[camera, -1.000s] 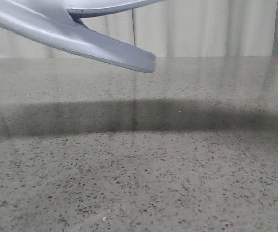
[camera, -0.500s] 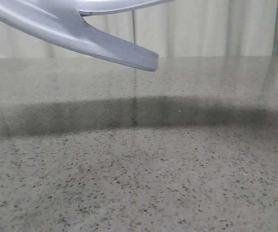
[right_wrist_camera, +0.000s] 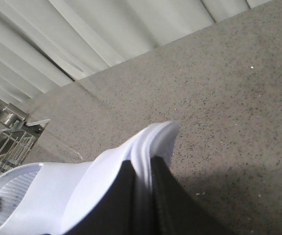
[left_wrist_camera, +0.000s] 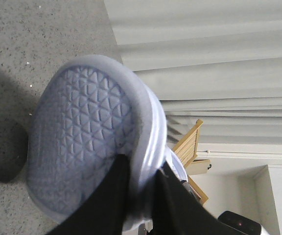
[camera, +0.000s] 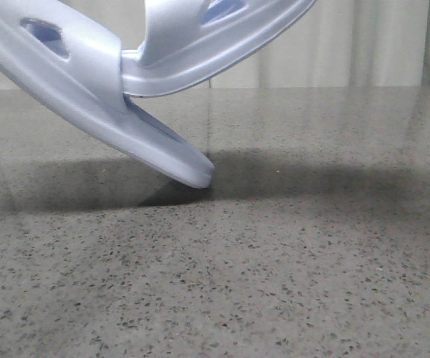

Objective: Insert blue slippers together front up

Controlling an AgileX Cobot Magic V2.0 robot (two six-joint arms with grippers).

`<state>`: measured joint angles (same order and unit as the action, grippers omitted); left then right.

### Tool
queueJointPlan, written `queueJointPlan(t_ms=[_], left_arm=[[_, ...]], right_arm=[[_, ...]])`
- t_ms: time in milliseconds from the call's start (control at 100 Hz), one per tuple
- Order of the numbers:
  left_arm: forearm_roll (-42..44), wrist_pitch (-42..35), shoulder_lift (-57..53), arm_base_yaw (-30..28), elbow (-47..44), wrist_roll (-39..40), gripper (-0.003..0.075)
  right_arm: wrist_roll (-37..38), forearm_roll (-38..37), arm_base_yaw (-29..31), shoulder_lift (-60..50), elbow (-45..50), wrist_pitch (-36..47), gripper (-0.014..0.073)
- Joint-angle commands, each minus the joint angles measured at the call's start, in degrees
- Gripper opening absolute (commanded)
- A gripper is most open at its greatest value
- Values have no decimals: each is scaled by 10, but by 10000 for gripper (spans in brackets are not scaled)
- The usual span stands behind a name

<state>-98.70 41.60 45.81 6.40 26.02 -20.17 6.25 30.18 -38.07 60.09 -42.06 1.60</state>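
Two blue slippers hang joined over the speckled table (camera: pixel 290 261). In the front view the left slipper (camera: pixel 73 82) slopes down to the right, and its tip (camera: pixel 198 174) is at or just above the tabletop. The other slipper (camera: pixel 222 37) rises to the right from under the first one's strap. My left gripper (left_wrist_camera: pixel 143 171) is shut on the rim of a slipper whose triangle-tread sole (left_wrist_camera: pixel 82 132) faces the camera. My right gripper (right_wrist_camera: pixel 143 166) is shut on the edge of a slipper (right_wrist_camera: pixel 77 191). Neither gripper shows in the front view.
Pale curtains (camera: pixel 349 45) hang behind the table's far edge. A wooden rack (left_wrist_camera: pixel 190 142) shows past the slipper in the left wrist view. A wire rack (right_wrist_camera: pixel 9 142) stands off the table's end in the right wrist view.
The joined slippers have come down and tilted more steeply. The lower slipper's tip has dropped from well above the table to the tabletop, and the straps and cut-outs have come into the front view.
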Motion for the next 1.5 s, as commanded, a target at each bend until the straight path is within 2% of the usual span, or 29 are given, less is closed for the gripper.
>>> queueJointPlan(t_ms=[0, 230, 300, 390, 560, 680, 990, 1300, 1490], left_arm=[[-67, 166, -1, 21, 21, 5, 16], [-74, 166, -1, 21, 21, 3, 16], [-79, 165, -1, 21, 21, -6, 16], [-79, 162, -1, 21, 21, -7, 16], [-79, 154, -1, 21, 21, -8, 16], [-79, 145, -1, 21, 21, -9, 16], [-79, 119, -1, 21, 21, -12, 16], [-79, 90, -1, 21, 21, -23, 16], [-79, 76, -1, 21, 21, -24, 16]], right_arm=[[-4, -24, -17, 1, -21, 2, -106], [-4, -92, 12, 0, -21, -23, -104], [-4, -113, 26, -4, -21, -47, -74], [-4, -136, 49, -15, -21, -74, 18], [-4, -169, 87, -44, -21, -99, 287], [-4, -191, 100, -68, -21, -102, 386], [-4, -269, 103, -146, -21, -112, 394], [-4, -389, 103, -250, -21, -137, 394], [-4, -428, 103, -315, -21, -130, 394]])
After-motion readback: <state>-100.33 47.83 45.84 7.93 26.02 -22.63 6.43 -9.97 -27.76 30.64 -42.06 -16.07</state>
